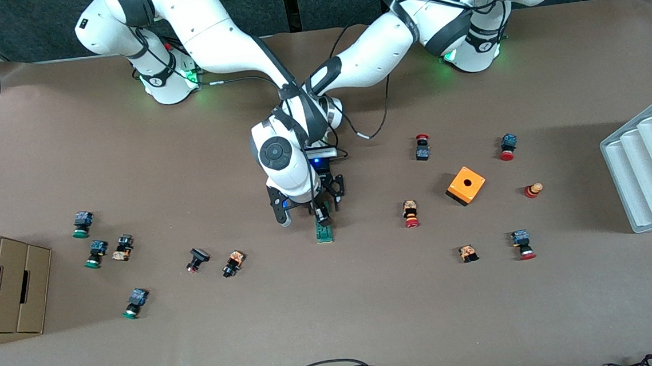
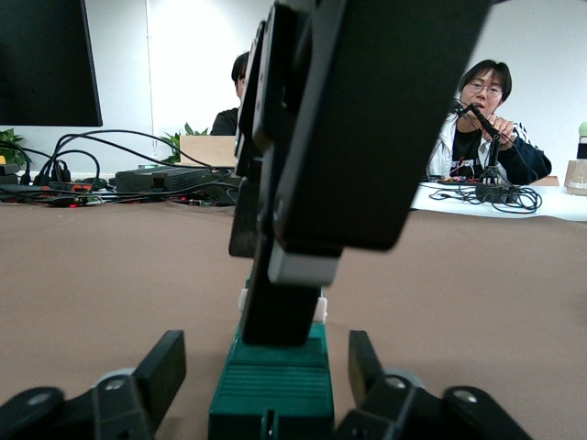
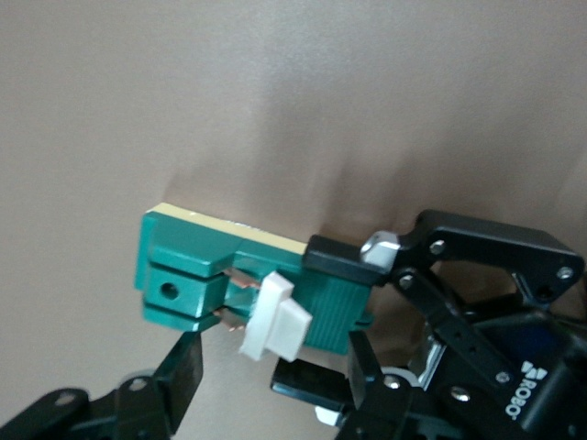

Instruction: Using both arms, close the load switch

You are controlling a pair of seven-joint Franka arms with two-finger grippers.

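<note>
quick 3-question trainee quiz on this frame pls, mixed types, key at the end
1. True or false: the load switch lies nearer the front camera than the orange cube.
2. Pick one. In the right wrist view, what lines up between the open fingers of the right gripper? A) the switch's white tab B) a red-capped push button C) bare table only
3. Short answer: which gripper sits low at the switch's end with a finger on either side of the green body, and is it open or shut?

Key
1. True.
2. A.
3. The left gripper, open; gaps show between its fingers and the switch.
</note>
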